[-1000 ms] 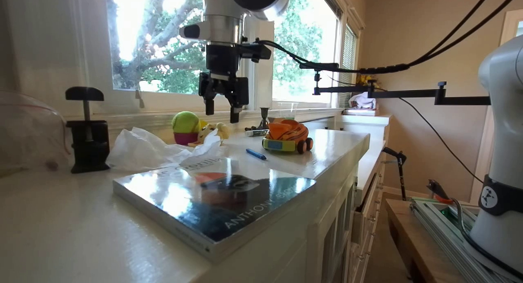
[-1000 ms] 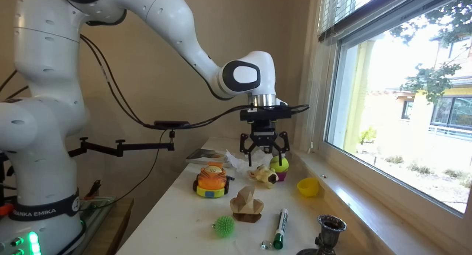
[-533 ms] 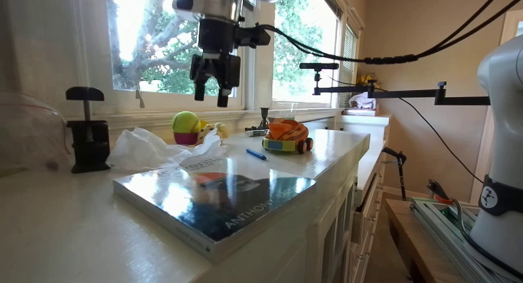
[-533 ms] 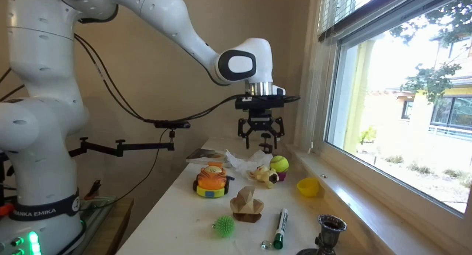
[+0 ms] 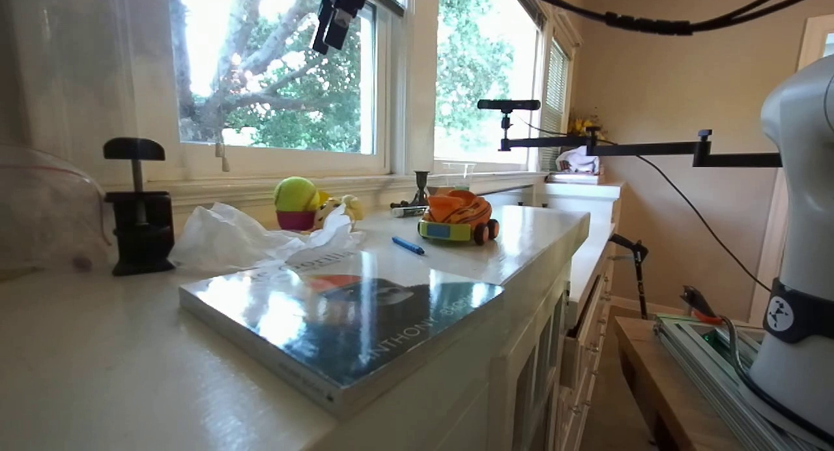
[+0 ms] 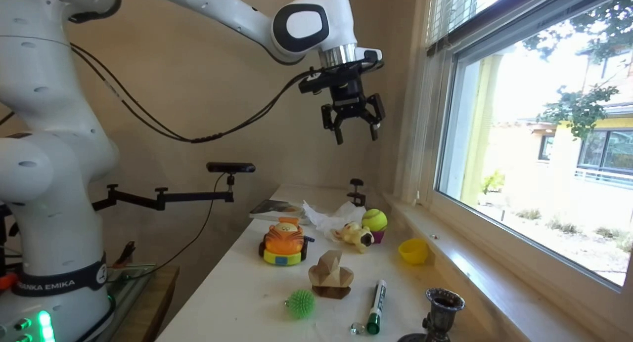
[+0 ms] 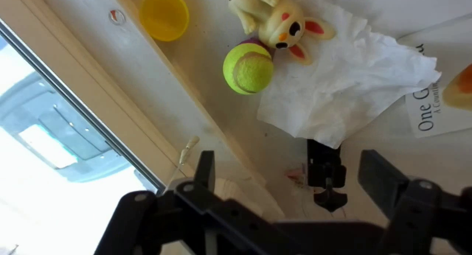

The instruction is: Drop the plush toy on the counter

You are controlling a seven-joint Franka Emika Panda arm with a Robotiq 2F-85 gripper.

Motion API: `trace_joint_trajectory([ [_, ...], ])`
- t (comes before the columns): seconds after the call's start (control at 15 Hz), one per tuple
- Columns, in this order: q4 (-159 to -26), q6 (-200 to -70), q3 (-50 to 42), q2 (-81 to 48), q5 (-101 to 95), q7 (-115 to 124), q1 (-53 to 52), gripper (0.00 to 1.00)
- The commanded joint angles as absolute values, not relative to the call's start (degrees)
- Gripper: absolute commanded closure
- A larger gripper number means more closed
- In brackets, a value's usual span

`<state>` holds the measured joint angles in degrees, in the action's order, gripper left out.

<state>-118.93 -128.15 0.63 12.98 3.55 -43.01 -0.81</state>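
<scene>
The book (image 5: pixel 335 334) reads "Gorilla" and "ANTHONY" in an exterior view, "One" and "A Counting" in the wrist view. A band (image 6: pixel 62 281) on the robot (image 6: pixel 59 223) reads "ANKA EMIKA".

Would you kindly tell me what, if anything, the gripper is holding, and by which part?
Nothing is held: the gripper hangs open above the counter, its fingers apart.

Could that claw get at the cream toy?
Probably, once lowered over it: the claw hangs open and high; nothing seems to cover the cream toy, though the tennis ball sits close.
</scene>
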Motion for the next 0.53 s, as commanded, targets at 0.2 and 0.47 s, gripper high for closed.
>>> trace_joint_trajectory([
  [0.2,-120.29,-128.76,-1.38,15.58,5.62,-31.54,-1.96,0.00],
  [0.47,-119.26,-130.29,-1.72,13.95,4.88,-30.66,-2.61,0.00],
])
